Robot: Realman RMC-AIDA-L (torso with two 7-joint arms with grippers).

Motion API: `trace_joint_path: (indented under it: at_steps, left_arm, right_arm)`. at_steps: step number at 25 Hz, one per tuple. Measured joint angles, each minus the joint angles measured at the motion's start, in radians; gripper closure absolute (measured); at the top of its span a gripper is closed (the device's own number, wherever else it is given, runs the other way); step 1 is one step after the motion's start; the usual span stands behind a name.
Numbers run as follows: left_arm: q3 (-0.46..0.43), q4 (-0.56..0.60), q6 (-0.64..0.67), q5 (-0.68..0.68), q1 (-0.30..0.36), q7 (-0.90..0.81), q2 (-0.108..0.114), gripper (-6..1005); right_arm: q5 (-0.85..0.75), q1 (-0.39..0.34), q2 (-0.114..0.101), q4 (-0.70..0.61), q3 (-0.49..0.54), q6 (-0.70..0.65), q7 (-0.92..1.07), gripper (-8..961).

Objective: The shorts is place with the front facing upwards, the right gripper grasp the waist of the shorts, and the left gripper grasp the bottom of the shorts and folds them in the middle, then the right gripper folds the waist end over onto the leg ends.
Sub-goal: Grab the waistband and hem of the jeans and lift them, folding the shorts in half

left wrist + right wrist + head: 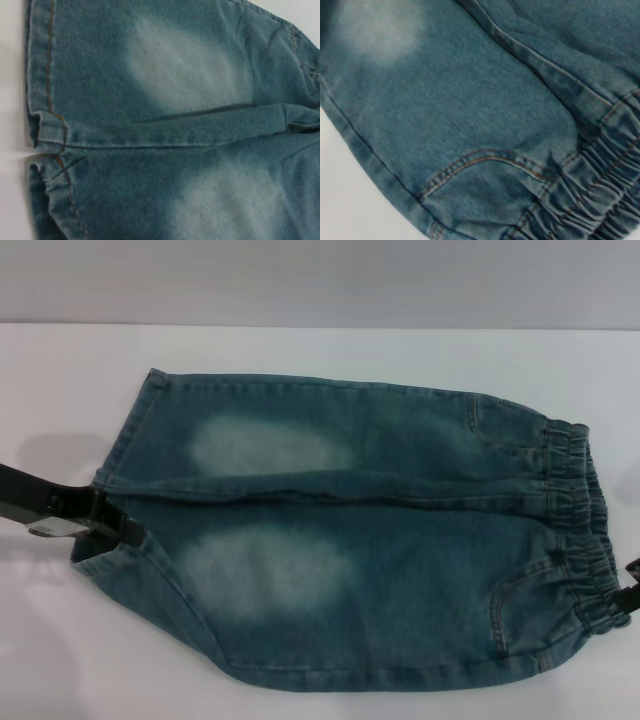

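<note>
Denim shorts [340, 540] lie flat, front up, across the middle of the white bench [300, 350], with the elastic waist [585, 530] toward 3 o'clock and the leg hems [120, 470] toward 9 o'clock. At the hem of the nearer leg, the left end effector [125, 530] has closed on the cloth and holds it. At 4 o'clock the right end effector [628, 595] sits by the waistband's near corner; its grip cannot be told.

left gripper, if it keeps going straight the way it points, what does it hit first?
Most likely the shorts themselves. In the head view the left gripper points in from the robot's left and its tip already sits at the hem of the nearer leg.
</note>
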Motion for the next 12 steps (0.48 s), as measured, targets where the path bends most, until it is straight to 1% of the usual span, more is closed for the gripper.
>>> trace_joint_path:
  at_steps: [5,12]
  left_arm:
    - [0.0,0.0,-0.005,0.0,-0.002,0.0,-0.004,926]
    - [0.0,0.0,-0.014,0.0,-0.004,-0.008,-0.005,922]
  right_arm:
    - [-0.021,0.011,0.001,0.005,-0.023,-0.002,0.001,371]
    - [-0.026,0.014,0.014,0.006,-0.072,-0.007,0.005,371]
